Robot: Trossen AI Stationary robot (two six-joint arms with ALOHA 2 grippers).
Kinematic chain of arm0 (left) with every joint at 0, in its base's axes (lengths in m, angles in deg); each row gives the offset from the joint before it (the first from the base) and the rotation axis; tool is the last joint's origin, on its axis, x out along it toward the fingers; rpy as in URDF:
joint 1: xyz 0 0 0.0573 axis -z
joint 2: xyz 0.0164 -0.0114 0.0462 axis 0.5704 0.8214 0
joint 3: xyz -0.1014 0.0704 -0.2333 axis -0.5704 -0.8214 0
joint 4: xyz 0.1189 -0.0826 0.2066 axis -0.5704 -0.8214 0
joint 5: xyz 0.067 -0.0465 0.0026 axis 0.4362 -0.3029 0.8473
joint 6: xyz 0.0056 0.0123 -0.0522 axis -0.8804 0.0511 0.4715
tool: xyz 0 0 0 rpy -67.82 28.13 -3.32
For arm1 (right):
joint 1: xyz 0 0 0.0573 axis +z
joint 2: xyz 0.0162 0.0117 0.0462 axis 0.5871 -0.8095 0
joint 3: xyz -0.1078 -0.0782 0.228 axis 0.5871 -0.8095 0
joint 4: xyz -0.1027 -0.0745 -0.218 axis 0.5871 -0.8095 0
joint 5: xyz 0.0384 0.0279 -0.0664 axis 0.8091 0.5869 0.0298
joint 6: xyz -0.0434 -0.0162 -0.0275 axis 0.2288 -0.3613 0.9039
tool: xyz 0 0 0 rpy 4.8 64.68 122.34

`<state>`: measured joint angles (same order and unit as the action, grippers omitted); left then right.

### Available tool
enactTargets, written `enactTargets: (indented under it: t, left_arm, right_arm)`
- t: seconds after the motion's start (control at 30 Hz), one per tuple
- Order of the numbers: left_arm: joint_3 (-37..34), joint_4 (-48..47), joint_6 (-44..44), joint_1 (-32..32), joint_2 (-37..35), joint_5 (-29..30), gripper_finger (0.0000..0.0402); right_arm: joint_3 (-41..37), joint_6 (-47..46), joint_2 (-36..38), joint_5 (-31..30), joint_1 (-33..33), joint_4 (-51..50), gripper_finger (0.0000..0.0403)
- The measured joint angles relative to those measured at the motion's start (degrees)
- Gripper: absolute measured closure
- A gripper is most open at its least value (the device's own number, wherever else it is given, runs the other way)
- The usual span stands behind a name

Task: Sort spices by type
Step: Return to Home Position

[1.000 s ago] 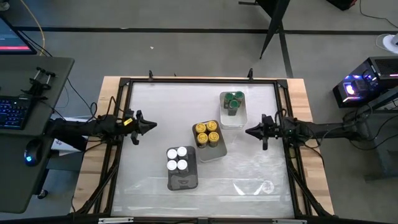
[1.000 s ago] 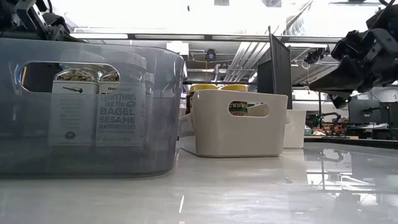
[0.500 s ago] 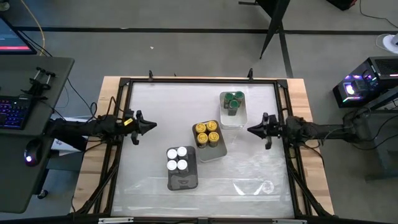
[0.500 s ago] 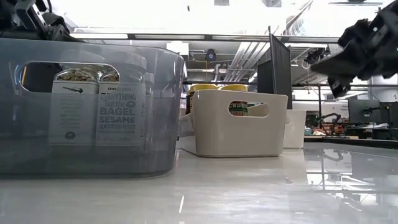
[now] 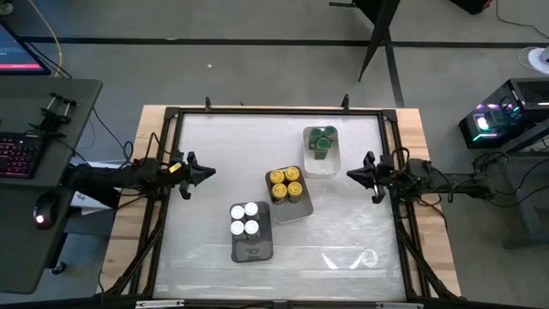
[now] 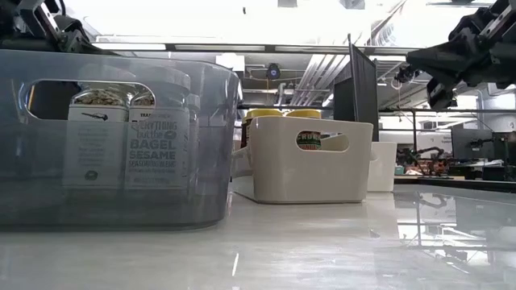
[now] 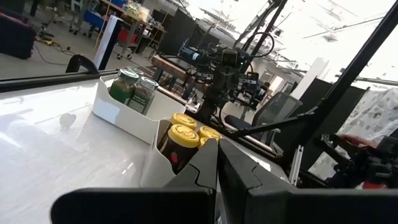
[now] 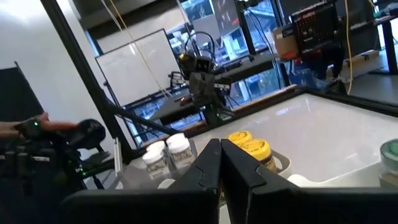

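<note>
While left hand (image 5: 211, 173) and right hand (image 5: 350, 177) hover, each with its fingers pressed together, spices (image 5: 286, 184) lie between.

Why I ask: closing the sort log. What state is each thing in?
White-lidded jars: upright, in dark bin.
Yellow-lidded jars: upright, in middle bin.
Green-lidded jars: upright, in far bin.
Left gripper: fingers shut, empty, over table's left side.
Right gripper: fingers shut, empty, over table's right side.

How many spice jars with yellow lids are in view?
4 cylindrical yellow-lidded spice jars, packed two by two in the pale grey rectangular plastic tray near the table's middle; none seems hidden.
</note>
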<state>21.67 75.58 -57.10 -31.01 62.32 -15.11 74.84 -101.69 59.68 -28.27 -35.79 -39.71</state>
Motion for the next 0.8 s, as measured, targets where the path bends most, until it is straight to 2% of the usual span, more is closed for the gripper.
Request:
enactTargets:
  t: [0.8]
  left_arm:
    - [-0.04, 0.09, 0.00, 0.00, 0.24, 0.04, 0.0401]
  right_arm:
    - [-0.02, 0.00, -0.45, -0.02, -0.15, -1.12, 0.0402]
